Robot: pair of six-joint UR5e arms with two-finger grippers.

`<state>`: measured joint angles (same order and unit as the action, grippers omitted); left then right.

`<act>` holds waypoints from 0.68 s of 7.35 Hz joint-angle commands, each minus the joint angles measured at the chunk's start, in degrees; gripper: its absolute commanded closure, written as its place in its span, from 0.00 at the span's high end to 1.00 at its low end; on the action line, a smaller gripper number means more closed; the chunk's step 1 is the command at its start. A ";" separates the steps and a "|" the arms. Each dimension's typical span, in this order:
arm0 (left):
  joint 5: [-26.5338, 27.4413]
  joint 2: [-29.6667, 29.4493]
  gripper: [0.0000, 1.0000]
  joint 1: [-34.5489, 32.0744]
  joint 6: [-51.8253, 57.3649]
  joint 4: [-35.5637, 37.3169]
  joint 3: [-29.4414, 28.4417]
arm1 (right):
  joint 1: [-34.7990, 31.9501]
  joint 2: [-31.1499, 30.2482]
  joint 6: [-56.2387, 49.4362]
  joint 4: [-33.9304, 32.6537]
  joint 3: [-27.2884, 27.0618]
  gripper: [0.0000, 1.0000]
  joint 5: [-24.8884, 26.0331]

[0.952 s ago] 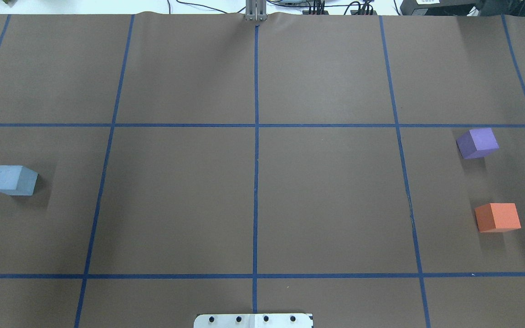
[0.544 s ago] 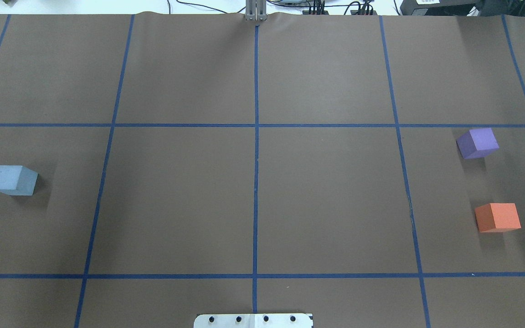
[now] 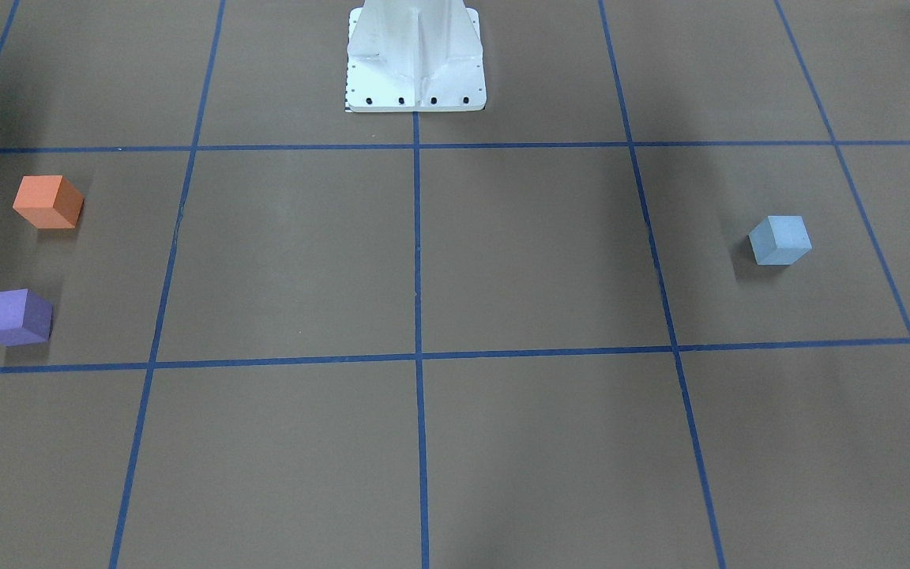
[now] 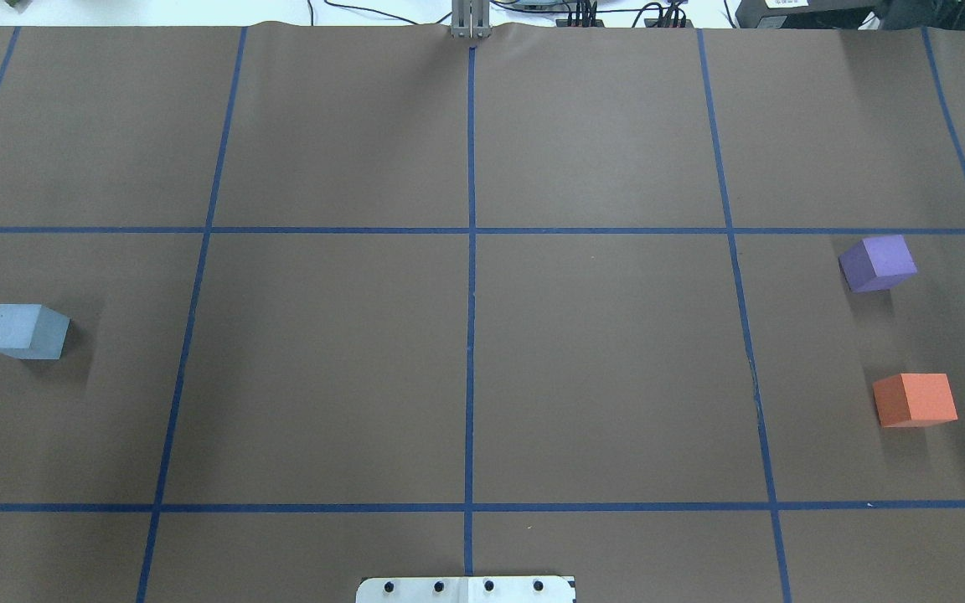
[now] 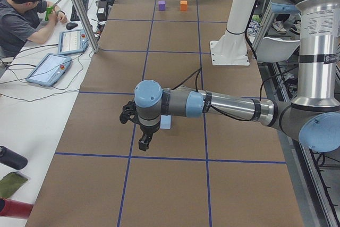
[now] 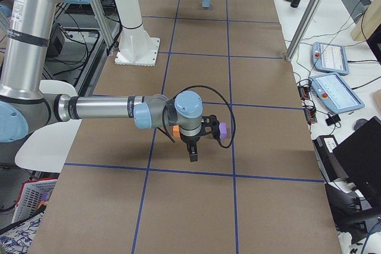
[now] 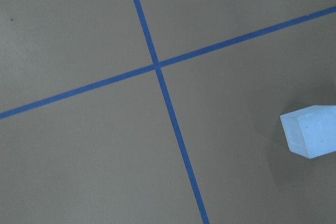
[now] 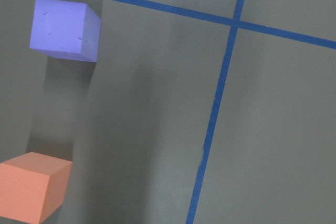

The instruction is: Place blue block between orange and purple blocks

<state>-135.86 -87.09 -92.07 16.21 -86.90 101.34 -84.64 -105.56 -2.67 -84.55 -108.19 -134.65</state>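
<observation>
You're seeing the blue block (image 4: 27, 332) sitting alone at the far left of the brown table (image 4: 323, 360), well apart from the other two. The left gripper (image 5: 143, 139) is hanging over the table just beside it, but it's only showing in the side view, so you can't tell whether it's parted or clamped. At the far right, the purple block (image 4: 878, 263) and orange block (image 4: 915, 399) are lying near each other with a gap between, purple farther from the robot, and the right gripper (image 6: 192, 154) is hovering over them, its grip equally unreadable.
</observation>
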 commanded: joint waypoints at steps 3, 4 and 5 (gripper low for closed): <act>-0.28 -0.89 1.00 10.01 -17.25 -20.48 -9.31 | 0.00 0.01 -0.06 0.00 0.00 1.00 0.00; -0.20 -0.89 1.00 14.24 -22.13 -23.46 -9.49 | 0.00 0.01 -0.06 0.00 0.00 1.00 0.00; -0.20 -0.97 1.00 17.16 -29.32 -25.84 -9.32 | 0.00 0.01 -0.06 0.00 0.00 1.00 0.00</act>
<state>-136.08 -88.01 -79.53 -4.38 -109.22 92.15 -84.64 -105.55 -2.72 -84.55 -108.19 -134.65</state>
